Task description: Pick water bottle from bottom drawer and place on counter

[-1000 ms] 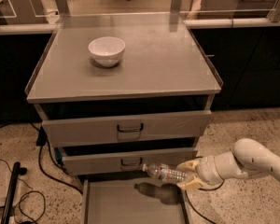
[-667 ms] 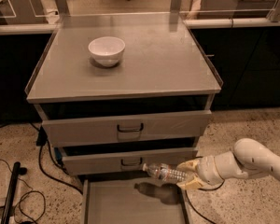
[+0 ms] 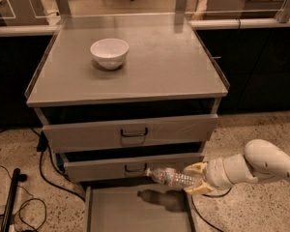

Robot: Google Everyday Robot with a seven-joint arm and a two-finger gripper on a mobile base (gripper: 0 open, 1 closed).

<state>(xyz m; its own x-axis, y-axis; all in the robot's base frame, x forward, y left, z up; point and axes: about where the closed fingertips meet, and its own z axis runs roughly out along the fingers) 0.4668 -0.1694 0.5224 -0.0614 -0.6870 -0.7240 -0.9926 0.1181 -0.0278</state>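
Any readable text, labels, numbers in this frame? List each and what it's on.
Nothing here can be read.
Label on the water bottle: reddish-white band, print too blurred to read. The gripper holds this bottle by its base end, above the open bottom drawer.
Bowl and counter: no markings visible.

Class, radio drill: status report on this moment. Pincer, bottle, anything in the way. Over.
Status: pincer shut on water bottle, low at cabinet front. Bottle held sideways above open bottom drawer, not yet on counter. White bowl on counter, back left.
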